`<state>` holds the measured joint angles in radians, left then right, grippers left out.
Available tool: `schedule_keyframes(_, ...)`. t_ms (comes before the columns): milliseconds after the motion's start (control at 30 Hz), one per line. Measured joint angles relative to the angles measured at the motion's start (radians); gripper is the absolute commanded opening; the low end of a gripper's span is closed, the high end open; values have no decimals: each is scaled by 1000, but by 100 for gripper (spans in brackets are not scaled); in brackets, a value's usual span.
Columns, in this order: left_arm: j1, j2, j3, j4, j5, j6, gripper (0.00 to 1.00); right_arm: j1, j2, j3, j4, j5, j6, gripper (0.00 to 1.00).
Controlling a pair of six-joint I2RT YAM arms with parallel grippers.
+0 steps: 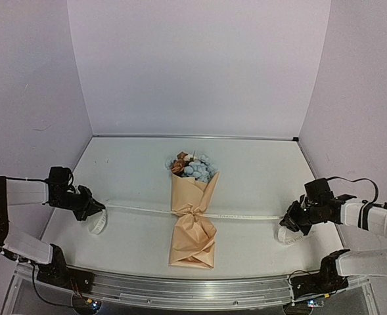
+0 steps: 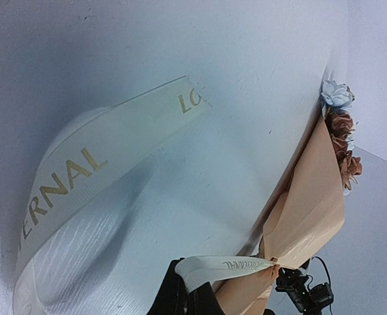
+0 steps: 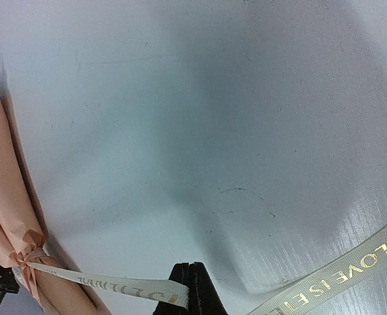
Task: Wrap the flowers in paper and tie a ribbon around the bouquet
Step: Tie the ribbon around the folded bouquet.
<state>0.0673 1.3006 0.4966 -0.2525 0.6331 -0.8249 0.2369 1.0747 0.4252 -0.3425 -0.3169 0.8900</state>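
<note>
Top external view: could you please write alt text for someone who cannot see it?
A tan paper bouquet lies centrally, flowers at the far end, a cream ribbon cinched round its waist. The left end effector and right end effector, both shut, hold the ribbon taut to either side.

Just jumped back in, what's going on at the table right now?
The ribbon is held stretched across the table, cinched around the waist of the paper-wrapped bouquet in the middle. The left gripper is shut on one end, the right gripper on the other. The flowers show at the bouquet's far end. Whether it is fully knotted yet I cannot tell.
</note>
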Motion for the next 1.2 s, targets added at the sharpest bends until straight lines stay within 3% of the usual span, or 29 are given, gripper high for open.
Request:
schedule_keyframes(533,64,0,6,-89,61,69,0,-145,-45,-15,-92,-179,22,0)
schedule_keyframes(1200,97,-18,6,-178,84,148,0,-210,-56,32,-312,-228,-73,0)
